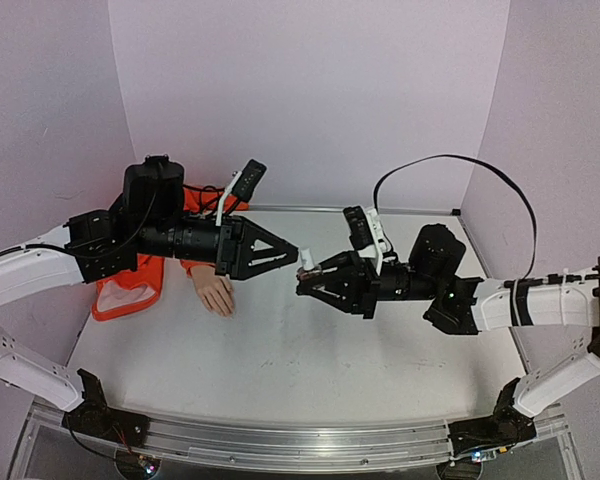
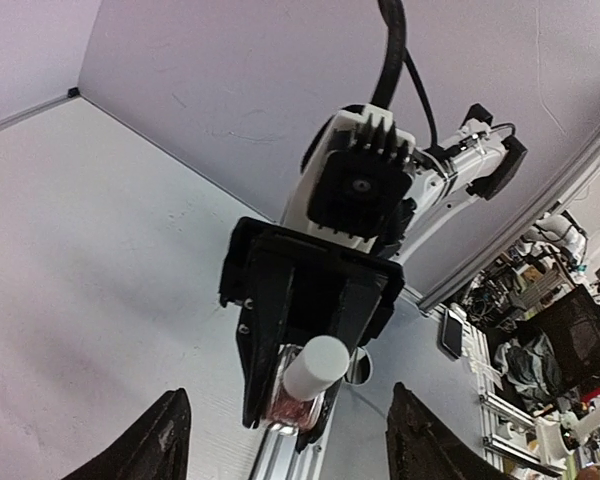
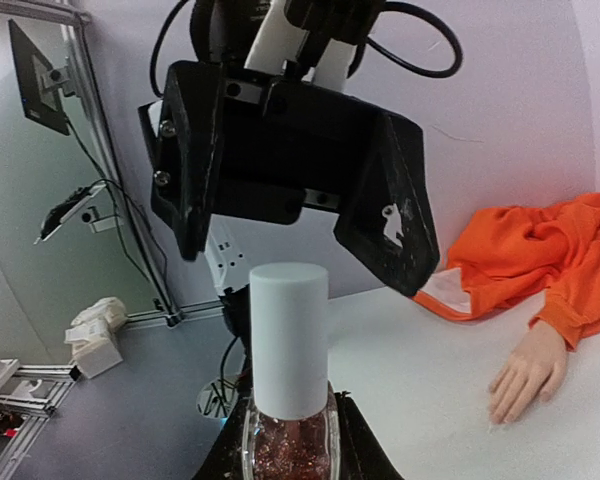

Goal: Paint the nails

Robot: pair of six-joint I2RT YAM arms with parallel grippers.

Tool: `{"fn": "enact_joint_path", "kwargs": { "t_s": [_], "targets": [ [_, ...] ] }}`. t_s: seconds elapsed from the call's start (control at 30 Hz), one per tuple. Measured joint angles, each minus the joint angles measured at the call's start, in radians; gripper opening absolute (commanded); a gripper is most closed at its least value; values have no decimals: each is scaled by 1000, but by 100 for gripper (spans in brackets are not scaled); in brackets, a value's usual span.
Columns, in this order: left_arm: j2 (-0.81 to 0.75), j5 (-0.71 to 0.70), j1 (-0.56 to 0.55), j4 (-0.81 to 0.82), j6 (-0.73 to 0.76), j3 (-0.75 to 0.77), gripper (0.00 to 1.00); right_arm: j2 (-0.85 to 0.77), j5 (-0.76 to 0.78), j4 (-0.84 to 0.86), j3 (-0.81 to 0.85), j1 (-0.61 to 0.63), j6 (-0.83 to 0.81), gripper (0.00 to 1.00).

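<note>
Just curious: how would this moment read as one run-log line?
left gripper: open, facing cap | right gripper: shut on bottle, midair | mannequin hand: on table, untouched

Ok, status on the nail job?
Left claw open, facing cap. Right claw shut on bottle, cap on. Mannequin hand flat on table, untouched. Left arm overhangs sleeve.

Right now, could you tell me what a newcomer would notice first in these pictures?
Two arms meet tip to tip above the middle of the table: the right gripper clamps a small bottle of reddish glitter, its white cap facing the open left gripper. At the table's left lies a doll-like hand in an orange sleeve.
</note>
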Motion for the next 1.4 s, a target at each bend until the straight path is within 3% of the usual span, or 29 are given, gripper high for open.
{"fn": "enact_joint_path", "kwargs": {
  "t_s": [0.2,0.37,0.5,0.67,0.8,0.9,0.97,1.03,1.1,1.2,1.27,1.4],
  "targets": [
    [49,92,-9,40,-8,1,47,101,-75,91,35,0,99,0],
    [65,103,-13,47,-14,1,17,129,-98,146,35,0,158,0],
    [65,76,-13,59,4,0,0,129,-97,171,35,2,196,0],
    [69,10,-13,49,11,-5,0,129,-48,126,37,2,169,0],
    [81,-80,-8,6,2,-5,0,129,63,-20,65,3,58,0],
    [109,-210,2,-52,-6,10,0,130,370,-166,100,68,-57,0],
    [132,-288,5,-83,-25,24,0,152,727,-234,132,159,-136,0],
    [144,-335,4,-110,-37,29,0,202,989,-261,172,230,-201,0],
    [161,-372,4,-126,-51,37,0,248,1130,-270,206,261,-246,0],
    [174,-393,3,-126,-60,45,0,262,1173,-271,216,266,-290,0],
    [174,-397,2,-134,-59,56,12,260,1165,-248,212,263,-309,0],
    [174,-368,-3,-140,-46,68,54,211,1047,-220,166,235,-338,0]
  ]
}}
